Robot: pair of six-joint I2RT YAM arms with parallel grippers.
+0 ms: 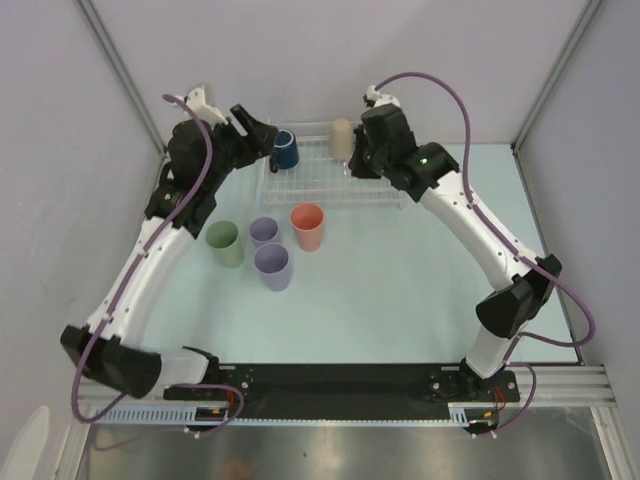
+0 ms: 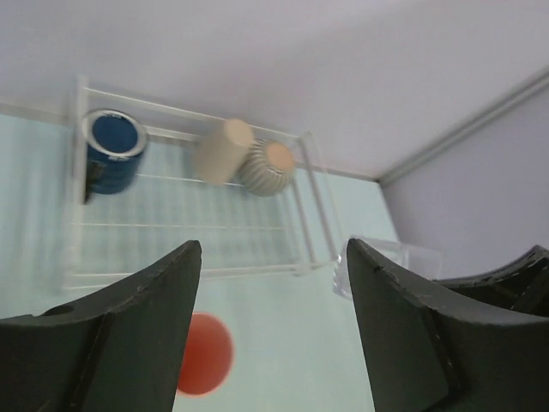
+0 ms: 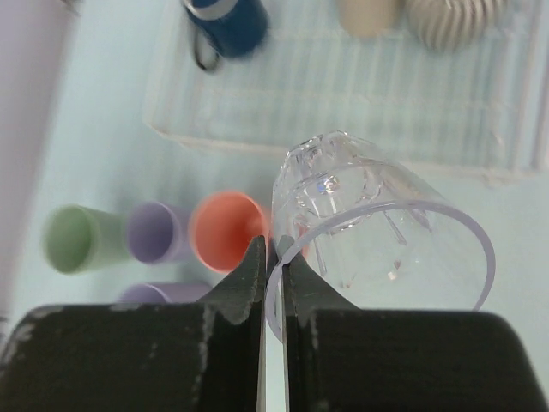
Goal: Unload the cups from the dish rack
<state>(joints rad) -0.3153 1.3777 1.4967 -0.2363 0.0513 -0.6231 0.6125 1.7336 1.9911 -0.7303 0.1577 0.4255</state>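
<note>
The white wire dish rack (image 1: 330, 182) holds a navy mug (image 1: 286, 150), a tan cup (image 1: 341, 137) and a ribbed beige mug (image 2: 266, 167). My right gripper (image 3: 274, 251) is shut on the rim of a clear cup (image 3: 377, 227), held above the table at the rack's near edge. My left gripper (image 2: 274, 253) hangs open and empty over the rack's left end, next to the navy mug (image 2: 113, 150). On the table in front of the rack stand a salmon cup (image 1: 308, 226), a pale green cup (image 1: 225, 243) and two lavender cups (image 1: 264, 232) (image 1: 272, 267).
Pale walls close in the table on the left, back and right. Both arm bases sit on a black rail (image 1: 330, 378) at the near edge. The right arm (image 1: 480, 235) curves along the right side.
</note>
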